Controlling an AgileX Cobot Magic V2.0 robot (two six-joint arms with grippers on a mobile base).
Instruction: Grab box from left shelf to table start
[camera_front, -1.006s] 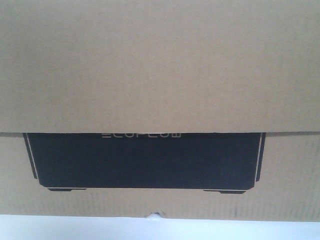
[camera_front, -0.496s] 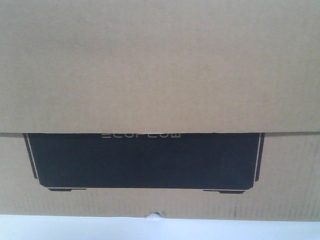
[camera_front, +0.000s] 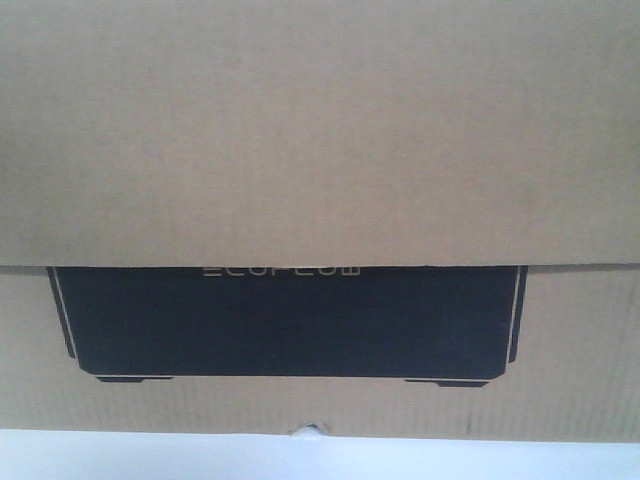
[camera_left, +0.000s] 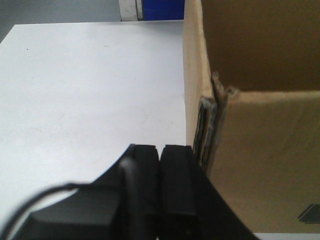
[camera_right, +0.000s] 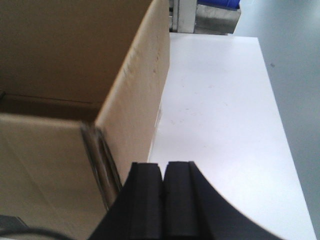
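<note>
Closest in, the left gripper (camera_left: 160, 150) sat low in its wrist view, its two black fingers (camera_left: 145, 165) pressed flat together with nothing between them, right beside the corner of the box (camera_left: 260, 165). The right gripper (camera_right: 164, 170) mirrored it on the other side: pads squeezed together, holding nothing, tucked just beside the box's (camera_right: 65, 150) near corner. Whether either gripper actually touched the cardboard could not be told.

The box stood on the table (camera_left: 90, 90), a smooth white top stretching away on both sides of it. Brown corrugated walls, frayed layered edges at the corners, and the top open, the shadowed inside visible from both wrists.

From the front camera the box (camera_front: 320, 130) filled nearly everything: a plain flap overlapped a black printed panel (camera_front: 290, 320) with thin white border lines and pale "ECOFLOW" lettering half hidden under the flap's edge. Below it ran a bright strip of table (camera_front: 150, 458).

Farthest off, something blue (camera_left: 162, 9) showed beyond the table's far edge.
</note>
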